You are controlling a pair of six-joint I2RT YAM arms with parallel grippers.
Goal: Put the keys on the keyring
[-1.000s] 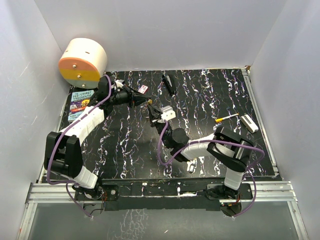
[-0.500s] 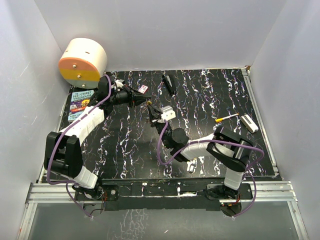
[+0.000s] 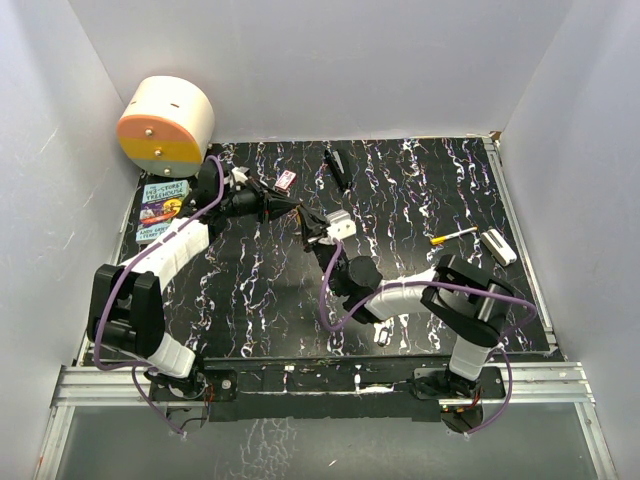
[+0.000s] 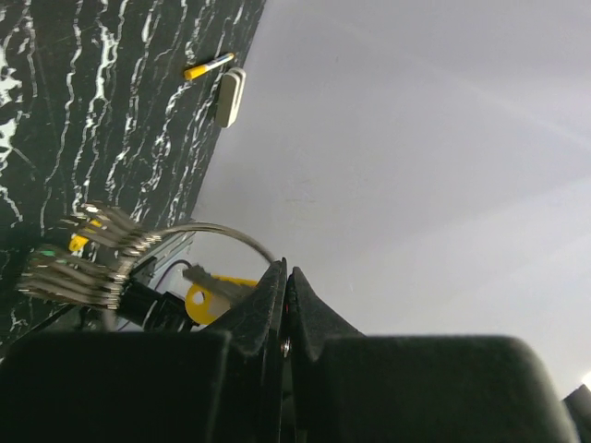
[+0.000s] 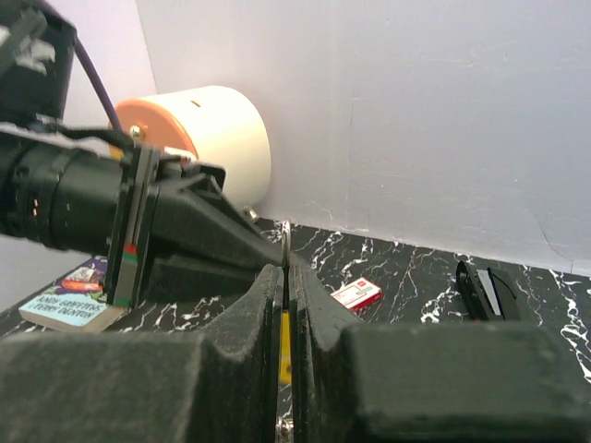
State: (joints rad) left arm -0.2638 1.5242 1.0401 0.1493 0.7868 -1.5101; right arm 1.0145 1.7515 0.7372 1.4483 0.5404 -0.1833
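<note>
Our left gripper (image 4: 284, 269) is pinched fully closed on the keyring (image 4: 222, 229), whose grey keys (image 4: 88, 277) dangle over the counter (image 3: 400, 200). Just beside it, our right gripper (image 5: 284, 272) is clamped tight on the yellow-orange key (image 4: 197, 297).

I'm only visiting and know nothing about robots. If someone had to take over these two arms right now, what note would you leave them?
Left gripper: shut on the keyring, held above the table. The bunch of grey keys hangs on the wire.
Right gripper: shut on the yellow key, tip to tip with the left gripper.
Done: the ring and one key are lifted and brought together.
Left: thread the yellow key onto the wire. The pictures do not show whether it is on yet. The other coloured keys are not clearly in view.
</note>
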